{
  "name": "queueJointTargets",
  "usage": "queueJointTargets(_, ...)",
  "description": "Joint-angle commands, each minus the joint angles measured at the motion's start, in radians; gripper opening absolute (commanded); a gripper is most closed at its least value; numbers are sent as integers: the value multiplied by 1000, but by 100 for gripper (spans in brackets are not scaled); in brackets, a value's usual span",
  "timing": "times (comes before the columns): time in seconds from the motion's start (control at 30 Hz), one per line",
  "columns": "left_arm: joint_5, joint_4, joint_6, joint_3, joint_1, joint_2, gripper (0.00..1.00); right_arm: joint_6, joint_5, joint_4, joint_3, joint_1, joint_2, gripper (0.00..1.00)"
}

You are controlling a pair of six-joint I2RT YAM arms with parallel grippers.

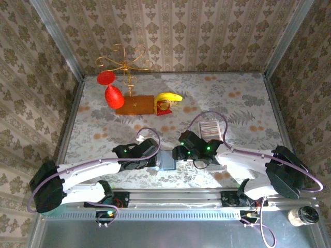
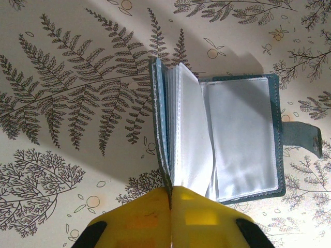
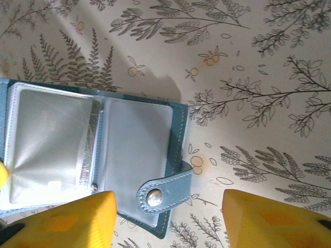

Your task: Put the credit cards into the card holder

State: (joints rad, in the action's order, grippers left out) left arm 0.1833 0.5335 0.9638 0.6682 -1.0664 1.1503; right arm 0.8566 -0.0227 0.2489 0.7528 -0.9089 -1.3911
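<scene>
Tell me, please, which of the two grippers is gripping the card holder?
The left gripper: its jaws are pinched shut on the cover edge of the card holder. The right gripper has its jaws wide apart, the snap tab between them.

From above, the card holder (image 1: 166, 160) is partly covered by the left gripper (image 1: 156, 161) and right gripper (image 1: 177, 154) at the near edge of the table (image 1: 243, 103), and the credit cards (image 1: 211, 129) are too small to count. The left wrist view hides its lower edge behind yellow fingers (image 2: 207, 222). In the right wrist view its left part is cut off.
</scene>
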Motion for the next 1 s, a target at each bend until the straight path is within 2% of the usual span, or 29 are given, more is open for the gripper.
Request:
queueJointTargets(0.0,12,13,-7,4,-9,0,7,-29,-4,55,56,-10,-60,57)
queueJointTargets(0.17,13,12,-5,2,-10,-1,7,-46,0,90,95,-25,-132,56)
queueJointTargets(0.53,14,8,0,-8,-10,-1,7,-37,-61,128,77,-32,-89,32)
queueJointTargets(0.73,14,10,4,-14,-9,-3,7,-28,-74,131,69,-32,-71,29)
queueJointTargets(0.97,13,8,6,-15,-9,-4,7,-21,-78,117,57,-32,-56,18)
